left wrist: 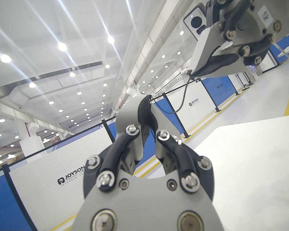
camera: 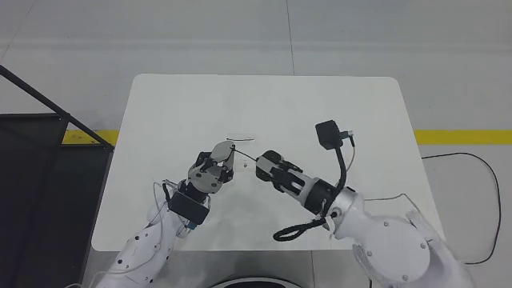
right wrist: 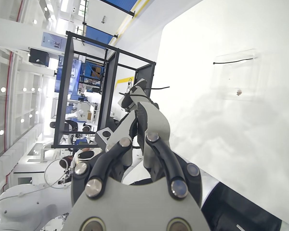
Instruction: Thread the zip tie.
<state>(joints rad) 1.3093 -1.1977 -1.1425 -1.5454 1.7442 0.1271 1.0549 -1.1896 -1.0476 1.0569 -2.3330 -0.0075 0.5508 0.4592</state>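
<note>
White table [camera: 336, 112] (clear bag [right wrist: 236, 78] atop)

1. zip tie [right wrist: 161, 88]: plain black.
2. left gripper [left wrist: 147, 98]: silver-grey fingers, black links, black pads with a fine ribbed texture, shiny steel screws.
3. right gripper [right wrist: 137, 105]: same silver-grey and black, and its pad has a fine grid texture.
4. table [camera: 360, 112]: plain white, no pattern.
5. second zip tie [right wrist: 231, 61]: black, lying on a clear bag [right wrist: 240, 82] with a small brown speck.
6. floor [camera: 160, 32]: pale grey with yellow lines [camera: 464, 137].
7. barrier panels [left wrist: 50, 164]: white with a fine dot grid, some sections solid blue, black frames.
8. wrist camera [camera: 328, 134]: black, with a black cable [camera: 300, 228].
9. open rack [right wrist: 69, 85]: black frame.
</note>
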